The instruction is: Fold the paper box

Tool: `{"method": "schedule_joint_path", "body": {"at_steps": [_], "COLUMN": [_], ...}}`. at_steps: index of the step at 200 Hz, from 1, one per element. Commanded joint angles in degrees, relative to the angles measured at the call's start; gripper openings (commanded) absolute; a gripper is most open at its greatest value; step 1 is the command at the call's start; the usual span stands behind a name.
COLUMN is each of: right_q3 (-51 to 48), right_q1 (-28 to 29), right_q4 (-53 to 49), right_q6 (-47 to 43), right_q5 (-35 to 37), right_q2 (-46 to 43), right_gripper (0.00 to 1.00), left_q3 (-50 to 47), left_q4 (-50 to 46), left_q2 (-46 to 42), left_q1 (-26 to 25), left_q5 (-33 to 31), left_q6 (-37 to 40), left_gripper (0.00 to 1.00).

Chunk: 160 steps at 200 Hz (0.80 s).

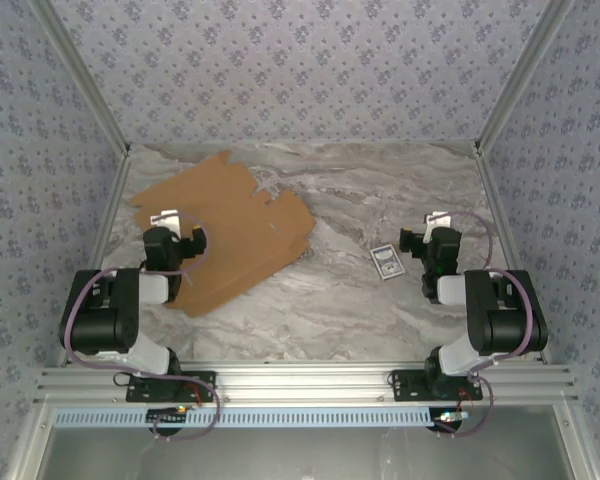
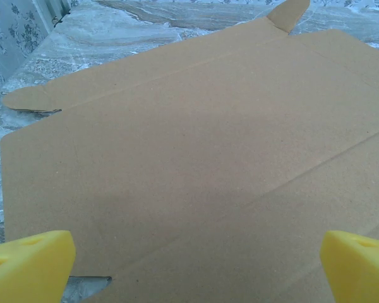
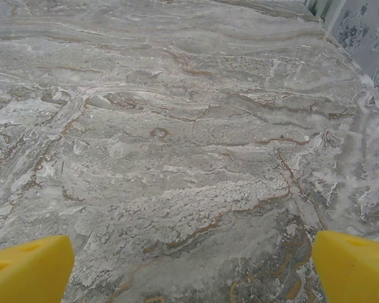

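Seen from above, the left arm (image 1: 130,300) and the left pincer (image 1: 180,230) cover the near-left part of the box (image 1: 240,215), so its outline there cannot be traced. The card (image 1: 385,260) is too small for its print to be read. In the left wrist view the box runs off the right and bottom edges, and the yellow fingers (image 2: 28,266) are cut off at the bottom corners. The right pincer (image 3: 189,268) has its fingers (image 3: 26,268) cropped likewise, and the table (image 3: 177,126) runs past the left and bottom edges.
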Motion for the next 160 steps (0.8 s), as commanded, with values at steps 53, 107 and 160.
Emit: {"method": "schedule_joint_path", "body": {"at_steps": [53, 107, 160], "right_q3": [0.5, 0.5, 0.5], "right_q1": [-0.4, -0.4, -0.6], "right_q4": [1.3, 1.3, 1.2], "right_q6": [0.6, 0.6, 0.7], "right_q5": [-0.3, -0.3, -1.0], "right_q2": [0.2, 0.2, 0.2], "right_gripper": [0.99, 0.99, 0.99], "left_q3": [1.1, 1.0, 1.1], "left_q4": [0.4, 0.3, 0.3], "left_q2": [-0.2, -0.2, -0.1], "left_q1": [0.4, 0.4, 0.4], "left_q5": [0.9, 1.0, 1.0], "left_q6": [0.6, 0.6, 0.6], "left_gripper": [0.99, 0.99, 0.99]}}
